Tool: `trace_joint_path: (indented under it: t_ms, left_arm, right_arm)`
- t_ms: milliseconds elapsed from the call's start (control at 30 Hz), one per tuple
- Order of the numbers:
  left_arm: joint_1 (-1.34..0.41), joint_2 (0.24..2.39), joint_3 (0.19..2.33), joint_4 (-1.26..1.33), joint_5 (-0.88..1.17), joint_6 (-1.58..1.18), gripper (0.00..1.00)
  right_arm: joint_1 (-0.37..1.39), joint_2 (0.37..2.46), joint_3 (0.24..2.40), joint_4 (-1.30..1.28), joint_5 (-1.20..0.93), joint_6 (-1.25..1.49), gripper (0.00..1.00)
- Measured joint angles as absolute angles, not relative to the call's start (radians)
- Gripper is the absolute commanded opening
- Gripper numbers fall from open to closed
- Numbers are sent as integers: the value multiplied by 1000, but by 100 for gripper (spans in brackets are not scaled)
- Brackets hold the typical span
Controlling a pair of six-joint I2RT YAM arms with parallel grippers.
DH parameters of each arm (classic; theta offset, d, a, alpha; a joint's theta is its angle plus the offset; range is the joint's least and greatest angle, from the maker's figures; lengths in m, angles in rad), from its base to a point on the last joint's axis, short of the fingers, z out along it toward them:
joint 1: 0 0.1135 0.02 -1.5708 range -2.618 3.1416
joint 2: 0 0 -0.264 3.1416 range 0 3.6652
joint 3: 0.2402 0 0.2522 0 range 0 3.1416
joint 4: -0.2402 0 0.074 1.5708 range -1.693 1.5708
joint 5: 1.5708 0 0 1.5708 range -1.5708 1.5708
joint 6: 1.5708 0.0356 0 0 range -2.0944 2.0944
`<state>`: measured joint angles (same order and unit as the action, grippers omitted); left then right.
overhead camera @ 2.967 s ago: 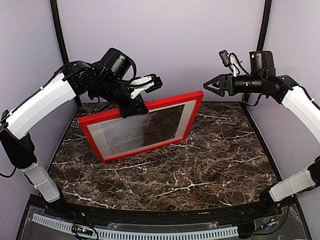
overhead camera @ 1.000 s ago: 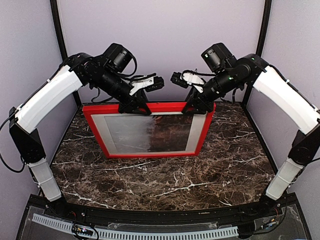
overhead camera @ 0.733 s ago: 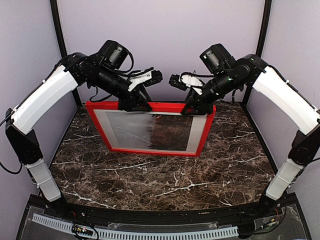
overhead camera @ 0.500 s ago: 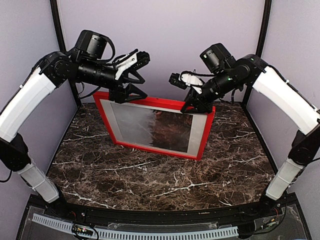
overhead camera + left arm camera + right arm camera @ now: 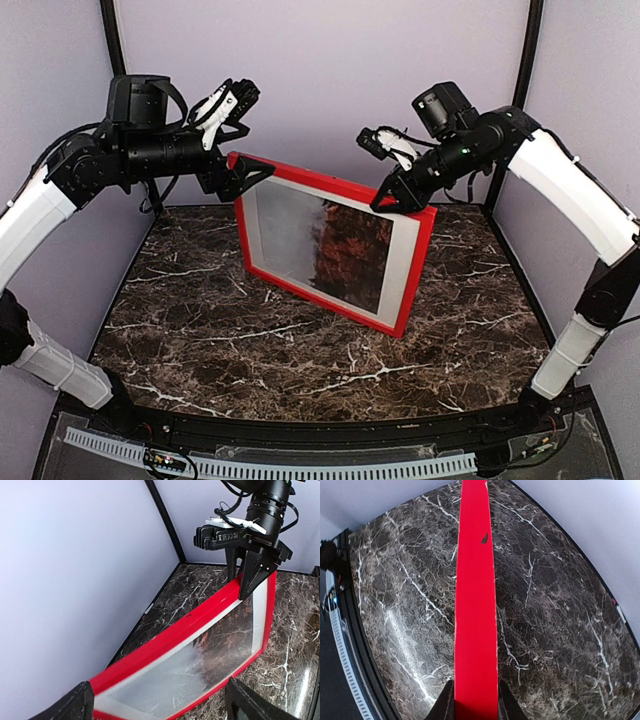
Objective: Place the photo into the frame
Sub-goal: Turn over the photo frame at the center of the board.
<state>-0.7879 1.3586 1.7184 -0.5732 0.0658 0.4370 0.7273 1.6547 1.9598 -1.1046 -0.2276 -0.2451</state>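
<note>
The right gripper (image 5: 475,701) was clamped on the top edge of the red frame (image 5: 330,183), which was held tilted over the marble table's (image 5: 300,360) middle with the photo (image 5: 350,255) inside, while the left gripper (image 5: 252,132) gaped wide astride its upper left corner.

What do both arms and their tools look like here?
The left arm and right arm have white shells on long links, black joints and loose black cables. The left tool and right tool have black tapered fingers and white camera brackets.
</note>
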Motion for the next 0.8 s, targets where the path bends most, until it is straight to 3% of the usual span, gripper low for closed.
trace_joint_path:
  t_ms: [300, 500, 800]
  left_arm:
    - [-788, 1248, 1443, -448, -77, 196, 97]
    - [-788, 1225, 1220, -375, -99, 10, 98]
    - [-787, 1237, 1062, -252, -76, -185, 98]
  right_arm:
    - [558, 1661, 1882, -963, -280, 117, 0]
    - [489, 1576, 1660, -753, -304, 346, 0]
    - [450, 1439, 1285, -429, -360, 640, 3]
